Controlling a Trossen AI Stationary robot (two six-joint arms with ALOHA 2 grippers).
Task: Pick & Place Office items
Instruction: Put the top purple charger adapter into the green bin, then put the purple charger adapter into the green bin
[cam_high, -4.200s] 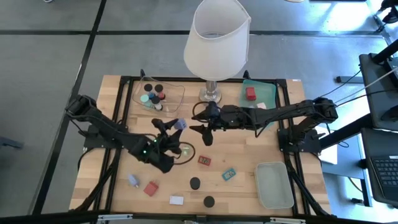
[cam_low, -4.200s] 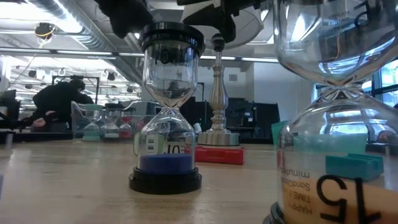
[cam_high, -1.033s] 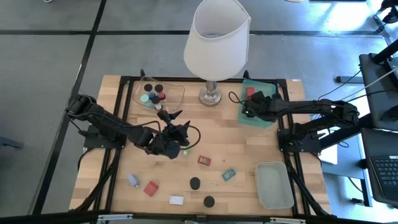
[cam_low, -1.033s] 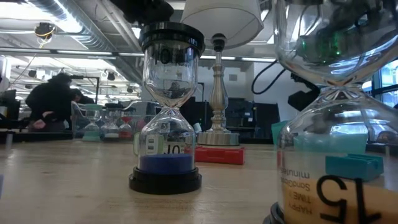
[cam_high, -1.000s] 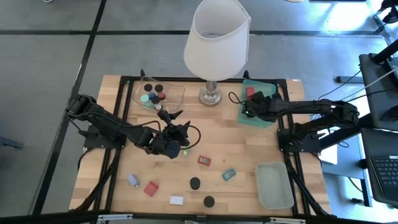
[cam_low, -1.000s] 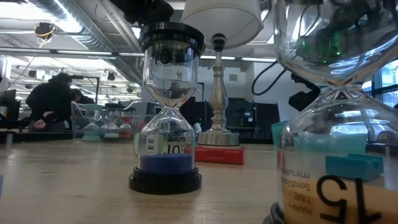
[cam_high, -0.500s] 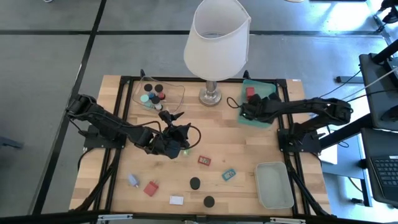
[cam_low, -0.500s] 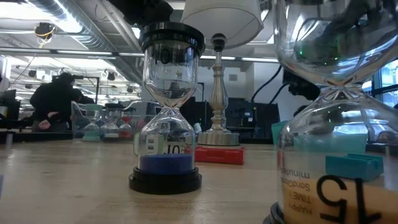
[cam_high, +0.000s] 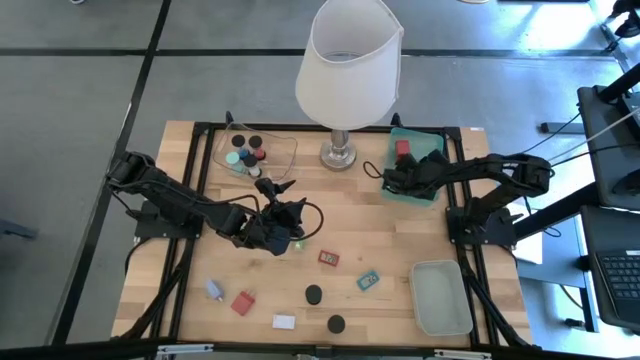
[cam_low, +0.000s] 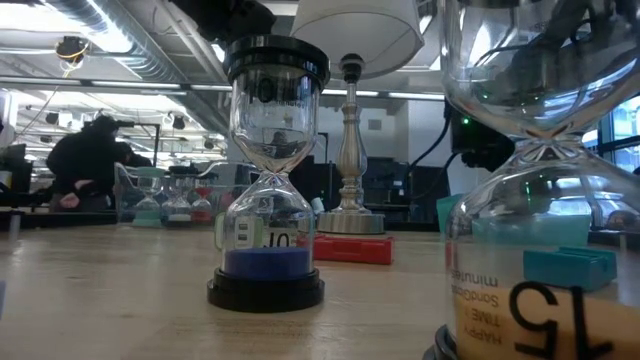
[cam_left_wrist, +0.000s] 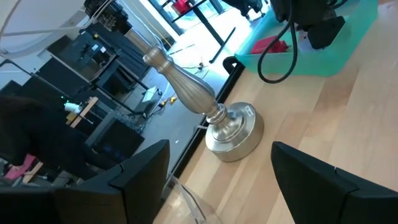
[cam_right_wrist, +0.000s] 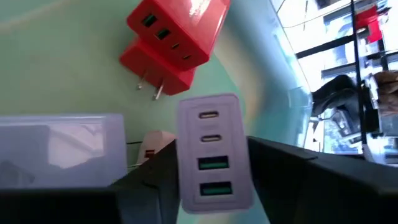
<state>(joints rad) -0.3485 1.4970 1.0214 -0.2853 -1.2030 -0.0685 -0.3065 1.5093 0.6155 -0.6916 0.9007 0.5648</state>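
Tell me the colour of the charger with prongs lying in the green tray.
Red charger, clearest in the right wrist view.

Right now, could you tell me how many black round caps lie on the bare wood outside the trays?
2. One black round cap lies near the front middle; the second cap sits beside it, closer to the front edge. The left arm may hide others.
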